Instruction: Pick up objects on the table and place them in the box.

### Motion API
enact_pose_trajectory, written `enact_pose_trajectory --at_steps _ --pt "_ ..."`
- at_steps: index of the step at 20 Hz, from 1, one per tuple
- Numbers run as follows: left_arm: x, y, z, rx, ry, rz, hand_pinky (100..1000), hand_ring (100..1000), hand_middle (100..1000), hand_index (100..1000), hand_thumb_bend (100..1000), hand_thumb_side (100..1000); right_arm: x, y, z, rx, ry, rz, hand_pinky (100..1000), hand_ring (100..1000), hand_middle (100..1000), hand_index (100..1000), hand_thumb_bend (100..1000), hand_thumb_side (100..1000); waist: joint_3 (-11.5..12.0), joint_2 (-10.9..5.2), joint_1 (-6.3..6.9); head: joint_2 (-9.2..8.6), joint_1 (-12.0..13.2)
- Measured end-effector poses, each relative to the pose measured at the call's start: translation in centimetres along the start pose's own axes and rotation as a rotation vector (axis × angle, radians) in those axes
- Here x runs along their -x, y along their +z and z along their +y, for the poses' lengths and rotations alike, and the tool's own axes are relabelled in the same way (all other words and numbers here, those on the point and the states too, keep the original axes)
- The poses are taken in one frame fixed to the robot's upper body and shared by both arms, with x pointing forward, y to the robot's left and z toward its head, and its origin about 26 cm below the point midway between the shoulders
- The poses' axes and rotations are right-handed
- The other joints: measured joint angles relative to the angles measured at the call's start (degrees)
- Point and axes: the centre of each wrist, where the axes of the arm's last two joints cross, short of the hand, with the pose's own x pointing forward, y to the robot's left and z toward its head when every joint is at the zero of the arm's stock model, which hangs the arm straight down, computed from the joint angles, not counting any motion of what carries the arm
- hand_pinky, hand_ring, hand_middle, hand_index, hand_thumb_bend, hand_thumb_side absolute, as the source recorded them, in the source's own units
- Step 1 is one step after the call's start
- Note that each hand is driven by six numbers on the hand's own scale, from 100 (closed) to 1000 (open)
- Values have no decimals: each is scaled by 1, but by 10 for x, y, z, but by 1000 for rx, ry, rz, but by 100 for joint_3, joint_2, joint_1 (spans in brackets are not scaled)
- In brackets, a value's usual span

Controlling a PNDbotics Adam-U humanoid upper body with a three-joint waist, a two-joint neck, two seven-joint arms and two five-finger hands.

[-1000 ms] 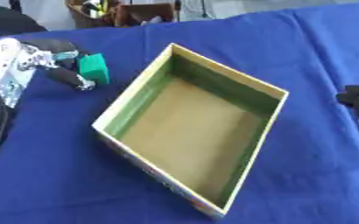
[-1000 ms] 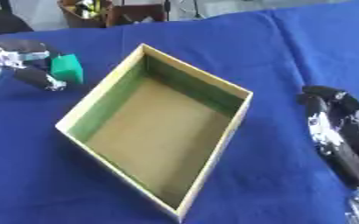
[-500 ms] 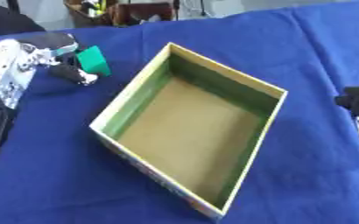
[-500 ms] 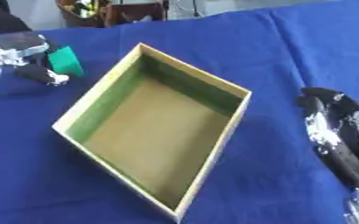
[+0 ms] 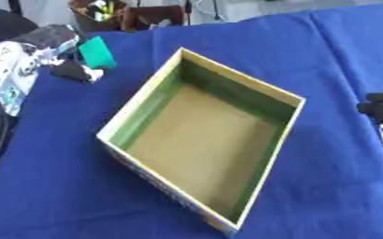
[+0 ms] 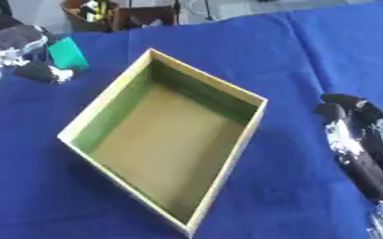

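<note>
Presently, nearest first:

Table: blue cloth-covered table (image 5: 325, 70), bare cloth on every side of the box, so there is open room for an approach from any side.

Right hand: black and silver right hand (image 6: 354, 144), at the right edge, fingers bent and slack, holding nothing; judged idle, parked apart from the box so as not to block it.

Box: open rectangular cardboard box with green inner walls and tan floor (image 5: 201, 140), set cornerwise mid-table; nothing lies in it. Its far-left rim is the edge to clear on the way in.

Left hand: black and silver left hand (image 5: 52, 49), at upper left, its fingers pinching the block from the left, apparently for carrying it.

Block: small teal-green block (image 5: 97, 52), in the left hand's pinch, tilted, just beyond the box's far-left corner and outside the rim. It is lifted off the cloth.

Far edge: dark clutter beyond the table's edge, not made out.
</note>
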Motion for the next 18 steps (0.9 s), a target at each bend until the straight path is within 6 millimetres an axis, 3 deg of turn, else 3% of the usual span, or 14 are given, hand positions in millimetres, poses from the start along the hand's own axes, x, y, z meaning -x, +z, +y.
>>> enact_pose_trajectory --at_steps 1,11,18 --pt "-1 0 1 -8 1 -4 447 515 504 612 100 653 0 0 0 0 0 1 840 759 588 756 100 640 16 -24 -4 25 -14" --pt "-19 9 34 -85 16 -126 432 500 484 588 100 596 3 5 -4 17 10 25 840 760 590 757 100 665 233 -367 -28 294 -147" --pt "-53 24 49 -97 25 -282 429 500 481 582 100 586 4 7 -8 24 17 33 840 761 592 759 100 666 339 -540 -58 477 -207"
